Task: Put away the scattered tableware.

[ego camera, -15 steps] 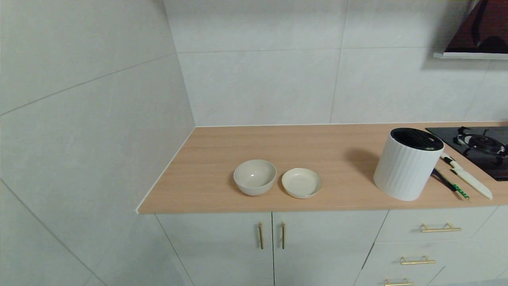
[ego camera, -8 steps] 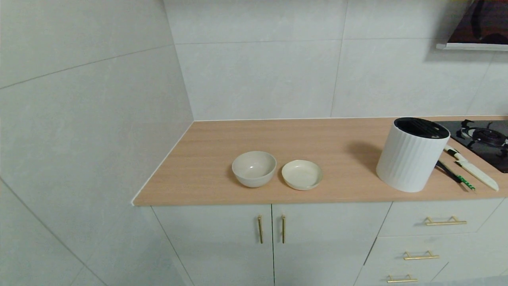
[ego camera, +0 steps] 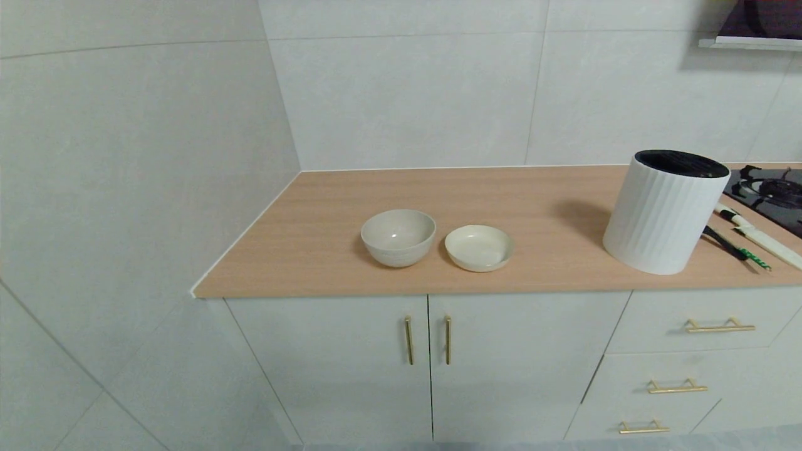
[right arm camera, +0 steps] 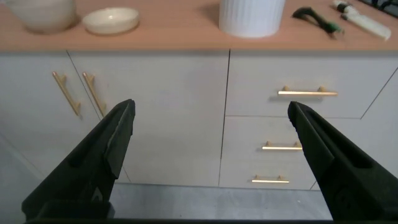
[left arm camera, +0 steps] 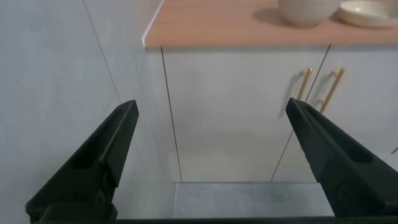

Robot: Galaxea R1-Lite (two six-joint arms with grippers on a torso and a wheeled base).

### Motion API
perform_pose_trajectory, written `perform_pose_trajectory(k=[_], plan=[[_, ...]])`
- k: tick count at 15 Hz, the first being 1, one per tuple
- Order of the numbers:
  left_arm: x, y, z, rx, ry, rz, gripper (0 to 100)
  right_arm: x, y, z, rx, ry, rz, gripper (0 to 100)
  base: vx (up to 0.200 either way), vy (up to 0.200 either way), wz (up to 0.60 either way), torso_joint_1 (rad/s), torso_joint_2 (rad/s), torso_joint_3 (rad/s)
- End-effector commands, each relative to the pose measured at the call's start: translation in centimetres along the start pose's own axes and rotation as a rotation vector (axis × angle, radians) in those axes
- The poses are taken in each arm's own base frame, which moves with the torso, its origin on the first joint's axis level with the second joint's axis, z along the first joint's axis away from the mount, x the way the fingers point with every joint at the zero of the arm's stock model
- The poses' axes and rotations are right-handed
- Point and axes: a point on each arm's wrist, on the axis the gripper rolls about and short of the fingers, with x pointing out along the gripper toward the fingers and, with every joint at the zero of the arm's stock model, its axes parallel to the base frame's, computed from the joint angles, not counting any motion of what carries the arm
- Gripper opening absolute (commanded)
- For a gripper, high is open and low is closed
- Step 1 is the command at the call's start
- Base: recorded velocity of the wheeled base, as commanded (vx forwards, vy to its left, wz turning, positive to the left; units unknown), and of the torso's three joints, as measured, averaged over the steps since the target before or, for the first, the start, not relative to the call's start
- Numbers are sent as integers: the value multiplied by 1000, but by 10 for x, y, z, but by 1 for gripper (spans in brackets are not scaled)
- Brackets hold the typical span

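Bowl (ego camera: 398, 237) and shallow dish (ego camera: 479, 247) sit side by side on the countertop (ego camera: 351, 188)
We judge both light, stiff, slick and breakable, best pinched at the rim; our left gripper (left arm camera: 208, 118) and right gripper (right arm camera: 211, 115) gape wide, empty

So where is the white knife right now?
In the head view the white knife lies at the far right of the wooden countertop, between the gas stove and a black-and-green tool beside the white ribbed holder.
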Motion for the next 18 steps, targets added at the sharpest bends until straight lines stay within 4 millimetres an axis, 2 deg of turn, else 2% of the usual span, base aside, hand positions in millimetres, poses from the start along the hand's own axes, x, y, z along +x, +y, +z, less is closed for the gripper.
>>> perform_pose_trajectory(k=[1,10,18], plan=[[0,0,0,0,0,1,100,0,0,0,0,0,0,100,0,0,0,-222,525,276],[0,0,0,0,0,1,100,0,0,0,0,0,0,100,0,0,0,-212,500,293],[0,0,0,0,0,1,100,0,0,0,0,0,0,100,0,0,0,-158,468,301]])
